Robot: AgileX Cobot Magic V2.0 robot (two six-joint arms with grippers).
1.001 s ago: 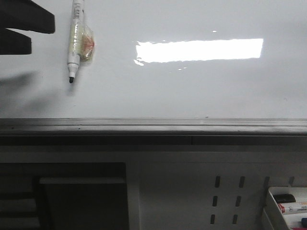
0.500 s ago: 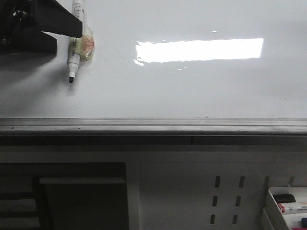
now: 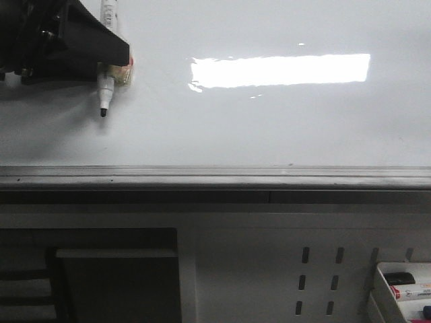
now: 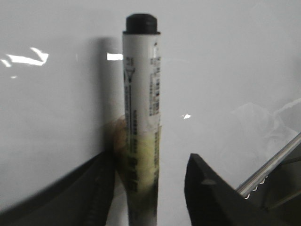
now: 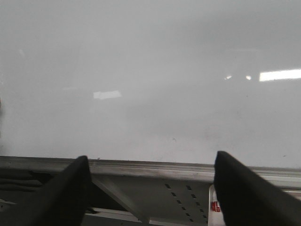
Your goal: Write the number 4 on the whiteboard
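while its fingers straddle the marker (image 4: 141, 117), the left pincer (image 4: 150, 188) gapes.

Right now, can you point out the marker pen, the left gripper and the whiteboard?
marker pen (image 4: 141, 113): left wrist view, on the white printed barrel.
left gripper (image 4: 150, 188): left wrist view, midway between the two dark fingertips.
whiteboard (image 3: 283, 128): front view, on bare white surface below the light reflection.

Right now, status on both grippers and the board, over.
Left gripper open, fingers straddling the marker pen, not clamped. Right gripper open, empty, facing the whiteboard. Board blank, no 4 yet. Nothing in the way.
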